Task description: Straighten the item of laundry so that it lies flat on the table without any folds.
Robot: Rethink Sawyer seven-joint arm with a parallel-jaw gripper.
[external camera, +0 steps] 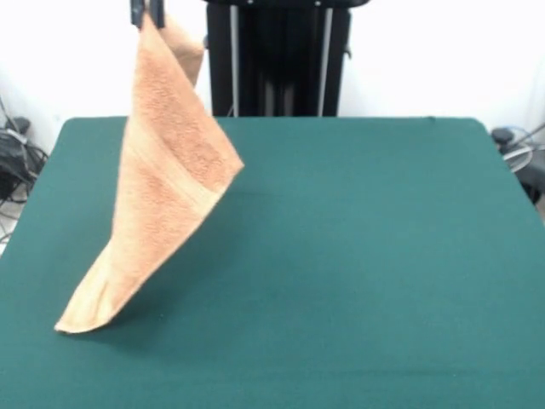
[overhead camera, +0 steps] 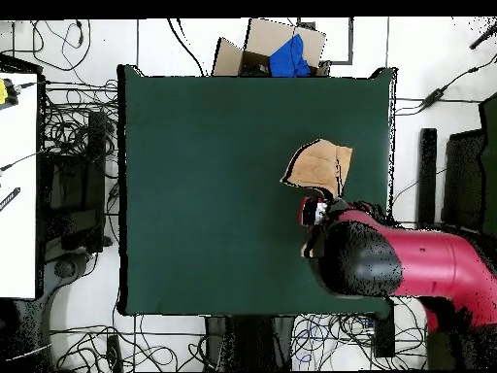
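The item of laundry (external camera: 166, 179), an orange-tan terry towel, hangs stretched in a long diagonal drape. My gripper (external camera: 147, 14) is shut on its top corner at the upper left edge of the front view. The towel's lowest corner rests on the green table (external camera: 358, 256) near the front left. A short flap falls behind the gripped corner. From overhead, the towel (overhead camera: 318, 165) shows as a small folded patch toward the table's right side. My red arm (overhead camera: 408, 262) reaches in just below it and hides the gripper.
A cardboard box (overhead camera: 254, 49) with a blue object (overhead camera: 290, 56) sits beyond the table's top edge in the overhead view. Cables lie on the floor all round. A white desk (overhead camera: 17, 185) stands at the left, dark equipment (overhead camera: 466, 175) at the right.
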